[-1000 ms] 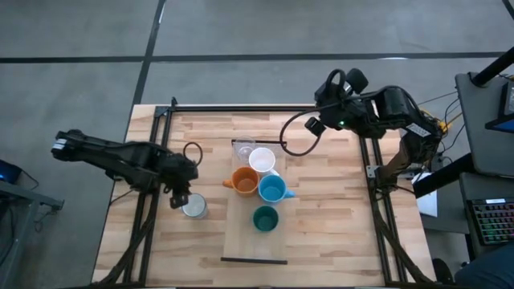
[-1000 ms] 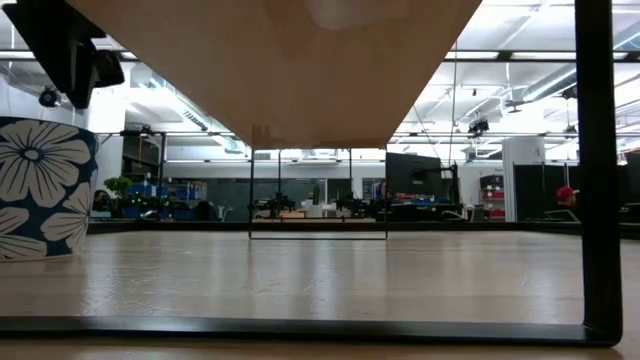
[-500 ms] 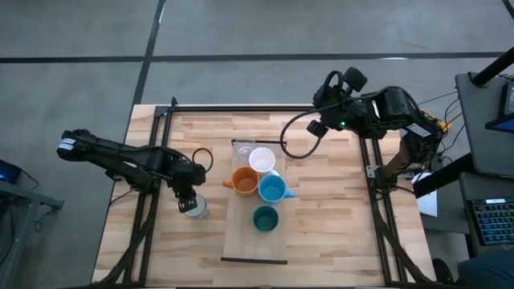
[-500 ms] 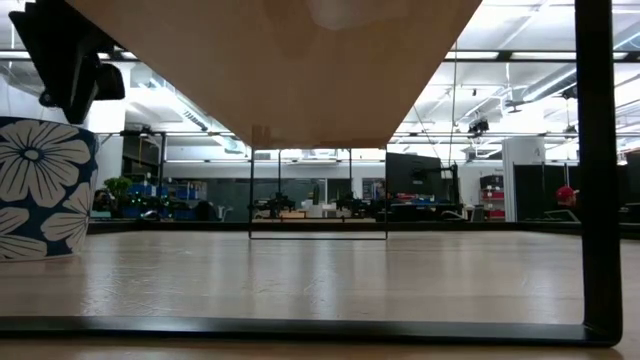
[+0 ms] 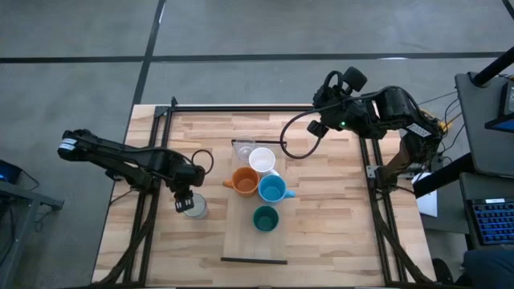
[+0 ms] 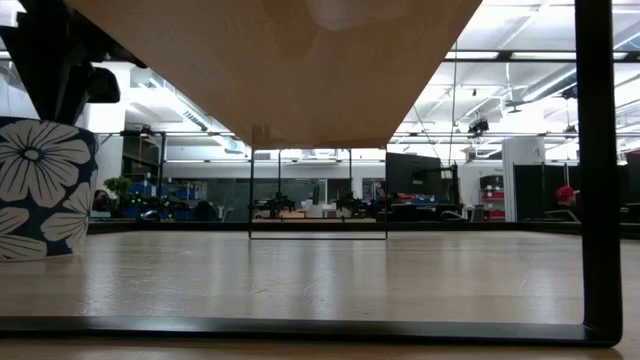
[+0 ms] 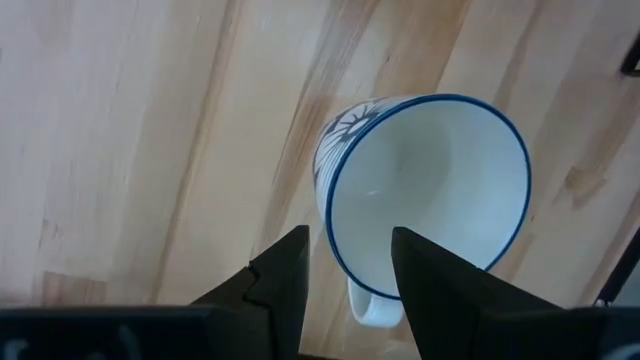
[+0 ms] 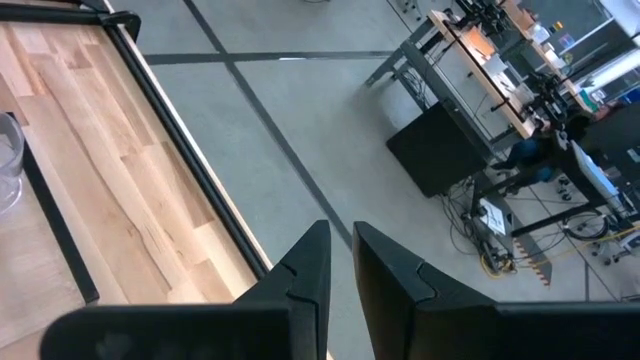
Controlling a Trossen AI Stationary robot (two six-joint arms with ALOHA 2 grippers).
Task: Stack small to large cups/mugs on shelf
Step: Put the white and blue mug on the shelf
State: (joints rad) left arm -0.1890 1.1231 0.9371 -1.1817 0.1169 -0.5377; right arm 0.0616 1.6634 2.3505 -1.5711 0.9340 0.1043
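Flowers on blue mug [image 6: 40, 190] show only at table level; left gripper [image 7: 345, 265] straddles its rim, parted.

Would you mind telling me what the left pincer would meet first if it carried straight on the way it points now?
Most likely the flower-patterned mug: the left pincer hangs open just above it, fingers either side of the rim nearest its handle. Exact depth is unclear.

The light is even and bright from ceiling lamps [image 6: 520, 75] that glare in the low view, shadows on the tabletop [image 5: 321, 225] are soft and short, the near underside of the shelf [image 6: 280, 60] is blurred, and the flowered mug [image 7: 425, 200] looks sharp.
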